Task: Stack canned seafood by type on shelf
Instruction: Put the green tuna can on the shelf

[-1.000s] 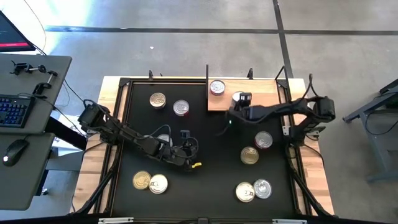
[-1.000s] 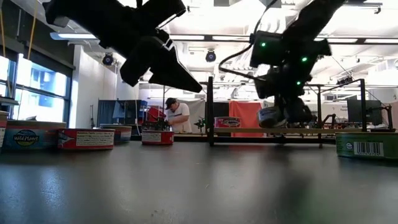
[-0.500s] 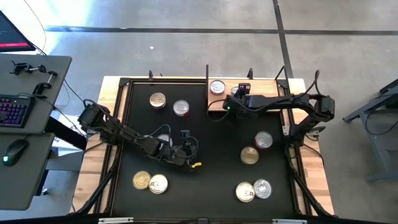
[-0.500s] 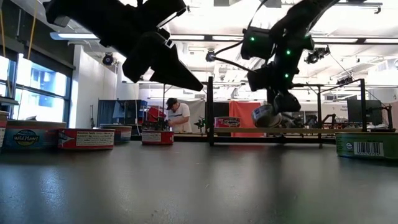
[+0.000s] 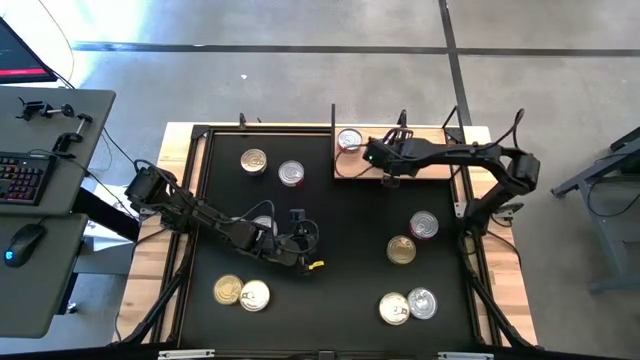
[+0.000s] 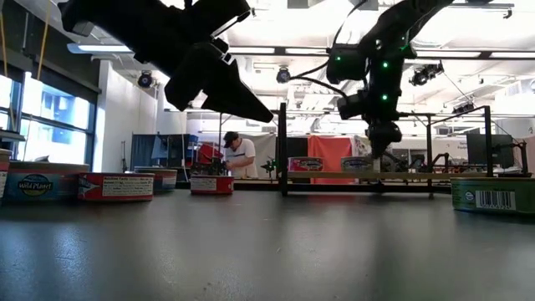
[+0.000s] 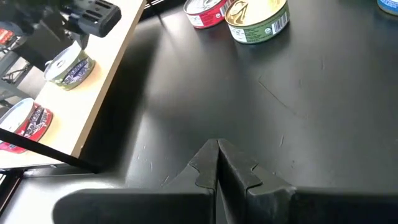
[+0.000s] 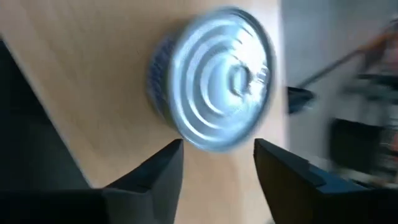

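Shelf (image 5: pixel 358 168) holds two tins; right claw (image 8: pixel 217 163) released above one, left claw (image 7: pixel 217 163) clenched.

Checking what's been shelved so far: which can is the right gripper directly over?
The silver-lidded can on the wooden shelf, below the right gripper's open fingers; the shelf's other can has red sides.

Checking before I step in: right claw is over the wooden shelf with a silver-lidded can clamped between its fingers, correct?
Not clamped. The right claw is over the shelf, but the right wrist view shows the silver-lidded can lying on the wood ahead of its open fingers, not between them.
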### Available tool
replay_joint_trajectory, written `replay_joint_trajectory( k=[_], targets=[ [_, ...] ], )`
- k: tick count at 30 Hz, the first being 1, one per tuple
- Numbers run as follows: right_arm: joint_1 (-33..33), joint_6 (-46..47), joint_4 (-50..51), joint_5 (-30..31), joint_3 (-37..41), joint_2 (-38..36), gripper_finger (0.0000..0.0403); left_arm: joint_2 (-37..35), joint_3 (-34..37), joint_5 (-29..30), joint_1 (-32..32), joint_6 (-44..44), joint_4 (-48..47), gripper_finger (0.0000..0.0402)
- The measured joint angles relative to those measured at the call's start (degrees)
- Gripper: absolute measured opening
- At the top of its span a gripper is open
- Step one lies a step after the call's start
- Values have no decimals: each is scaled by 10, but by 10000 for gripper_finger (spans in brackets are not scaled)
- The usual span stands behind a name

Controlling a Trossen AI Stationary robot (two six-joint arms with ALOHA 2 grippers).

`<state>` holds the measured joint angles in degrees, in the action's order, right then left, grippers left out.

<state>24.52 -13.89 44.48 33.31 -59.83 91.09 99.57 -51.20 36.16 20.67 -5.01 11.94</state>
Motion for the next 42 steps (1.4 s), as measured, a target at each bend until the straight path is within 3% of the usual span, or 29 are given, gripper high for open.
replay_joint_trajectory(
  k=[9,14,26,33,37,40,42],
  targets=[
    [97,24,-38,-154,-14,0,55,0,0,0,0,3,0,0],
    [109,53,-17,-159,-44,0,9,0,0,0,0,3,0,0],
    [158,146,-82,-161,-46,14,1,0,0,0,0,3,3,0],
    [164,118,-82,-268,-46,30,0,0,0,0,0,4,4,0],
    [150,71,-41,-253,-57,23,0,0,0,0,0,4,4,0],
    [132,80,-28,-132,-65,8,0,0,0,0,0,5,4,0],
    [118,85,-27,-94,-65,-7,0,0,0,0,0,5,4,0]
  ],
)
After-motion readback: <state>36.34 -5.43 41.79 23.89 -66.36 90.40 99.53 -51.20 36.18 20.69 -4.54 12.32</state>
